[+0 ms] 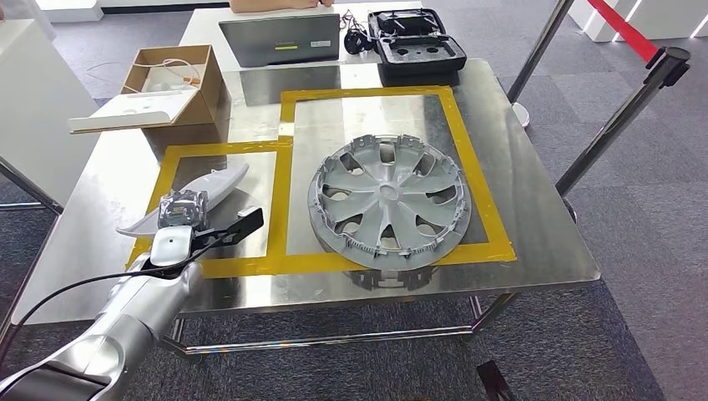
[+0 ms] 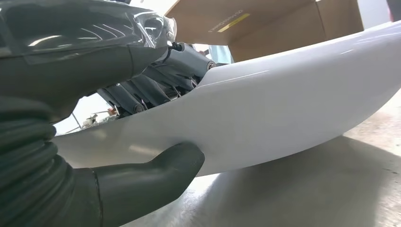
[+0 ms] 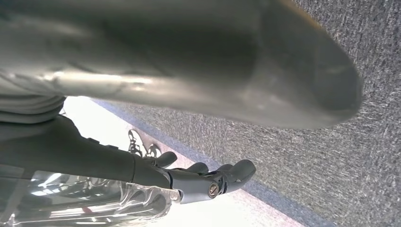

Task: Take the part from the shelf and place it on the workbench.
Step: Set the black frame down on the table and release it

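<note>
The part is a long, curved white panel lying across the small yellow-taped rectangle on the steel workbench. My left hand grips it around the middle. In the left wrist view the thumb presses under the white part and the darker fingers lie over its upper edge. The part's far end is low over the workbench top; I cannot tell whether it touches. My right hand hangs over grey carpet with its fingers loosely extended and nothing in them.
A silver wheel cover lies in the large taped rectangle to the right. An open cardboard box stands at the back left, with a laptop and a black foam case behind. Barrier posts stand to the right.
</note>
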